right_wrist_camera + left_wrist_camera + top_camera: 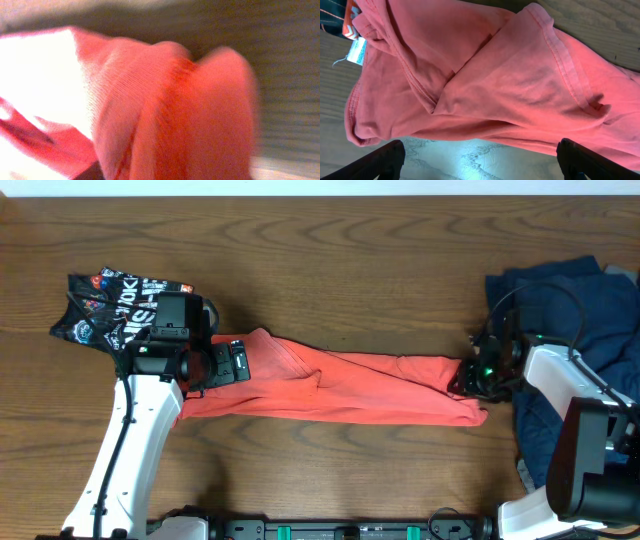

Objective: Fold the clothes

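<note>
Overhead, shirt: the coral-red T-shirt [350, 385] is lying on the table [330, 250] as a long bunched band, its long axis running straight from the left claw [236, 366] to the right claw [470, 378].
Overhead, nearer arm: each claw is sitting at one end of the band, so neither is nearer to the whole. The middle is lying well apart from both.
Overhead, other clothes: the black printed garment [110, 305] is lying just behind the left claw, and the navy garment [560, 290] is bunching up behind and around the right arm.
Overhead, writing: white block letters are showing on the black garment, too crumpled to read for sure.
Left wrist, claw: the left claw [480, 157] is standing wide open, its fingers [385, 160] spread to either side and holding nothing.
Left wrist, shirt: the folded collar end is lying just ahead of the open jaws, seams running across them.
Left wrist, label: a white tag [356, 50] is poking out at the far left, its print too small to read.
Right wrist, claw: blurred coral cloth is filling the view and only a dark fingertip is showing at the bottom edge, so I cannot tell whether it is gripping.
Right wrist, shirt: a ribbed hem edge is sitting right up against the claw.
</note>
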Controlling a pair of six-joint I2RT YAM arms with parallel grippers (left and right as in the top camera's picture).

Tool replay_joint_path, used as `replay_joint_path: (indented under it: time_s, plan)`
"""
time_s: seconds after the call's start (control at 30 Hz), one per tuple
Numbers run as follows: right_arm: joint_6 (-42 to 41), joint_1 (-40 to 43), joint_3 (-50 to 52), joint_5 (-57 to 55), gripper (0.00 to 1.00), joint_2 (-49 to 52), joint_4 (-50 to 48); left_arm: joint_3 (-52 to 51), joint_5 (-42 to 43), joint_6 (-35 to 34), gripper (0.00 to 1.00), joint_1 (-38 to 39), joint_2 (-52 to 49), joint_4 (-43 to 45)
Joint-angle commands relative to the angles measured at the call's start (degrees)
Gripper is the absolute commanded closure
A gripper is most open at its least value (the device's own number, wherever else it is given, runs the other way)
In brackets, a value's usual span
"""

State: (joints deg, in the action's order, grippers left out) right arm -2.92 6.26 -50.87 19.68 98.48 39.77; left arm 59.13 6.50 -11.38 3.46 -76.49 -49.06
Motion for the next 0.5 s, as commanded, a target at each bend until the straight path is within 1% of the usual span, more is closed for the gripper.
replay_joint_path:
  time_s: [0.0, 0.1, 0.2, 0.33, 0.47]
  plan:
    - [0.22, -1.03, 1.42, 3.19, 0.99, 1.29, -0.07, 0.72, 0.39, -0.13, 0.02, -0.28, -0.24, -0.39]
    - [0.2, -0.68, 0.66, 1.09, 0.99, 1.27, 0.37, 0.72, 0.55, -0.13, 0.02, -0.28, -0.24, -0.7]
    - [-0.07, 0.55, -3.06, -5.25, 0.99, 1.16, 3.58, 0.72, 0.52, -0.11, 0.02, -0.31, -0.22, -1.07]
    - [-4.46, 3.89, -13.27, -16.2, 0.99, 0.81, 12.07, 0.72, 0.5, -0.13, 0.02, -0.31, -0.22, -1.88]
    - [-4.83, 4.85, -23.28, -16.24, 0.99, 0.61, 20.06, 0.72, 0.5, -0.13, 0.02, -0.31, -0.22, -2.21]
